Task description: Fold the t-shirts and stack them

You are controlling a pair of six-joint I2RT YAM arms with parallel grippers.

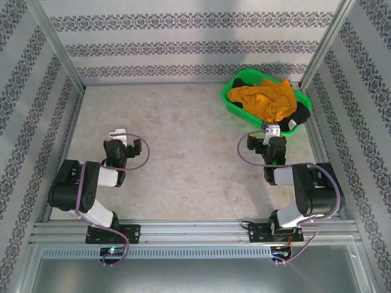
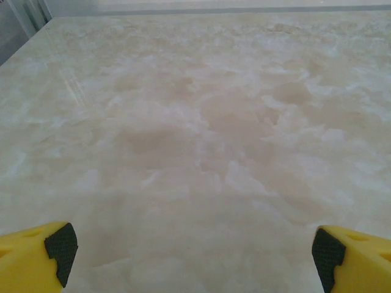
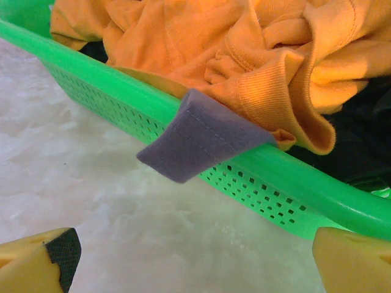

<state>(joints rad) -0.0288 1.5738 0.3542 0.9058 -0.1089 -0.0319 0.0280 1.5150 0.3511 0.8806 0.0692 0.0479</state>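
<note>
A mustard-orange t-shirt (image 1: pixel 269 101) (image 3: pixel 244 43) lies crumpled on top in the green mesh basket (image 1: pixel 227 97) at the back right. Black t-shirts (image 1: pixel 299 116) (image 3: pixel 366 140) lie under and beside it. A greyish-purple cloth flap (image 3: pixel 201 137) hangs over the basket's near rim (image 3: pixel 293 177). My right gripper (image 1: pixel 272 133) (image 3: pixel 195 256) stands open just in front of that rim, low over the table, with nothing between its fingers. My left gripper (image 1: pixel 122 139) (image 2: pixel 192 253) is open over bare table at the left, holding nothing.
The pale marble-patterned tabletop (image 1: pixel 189 134) stretches between the arms and to the back. Patterned walls with metal posts (image 1: pixel 317 61) close in the back and both sides. The basket sits close to the right wall.
</note>
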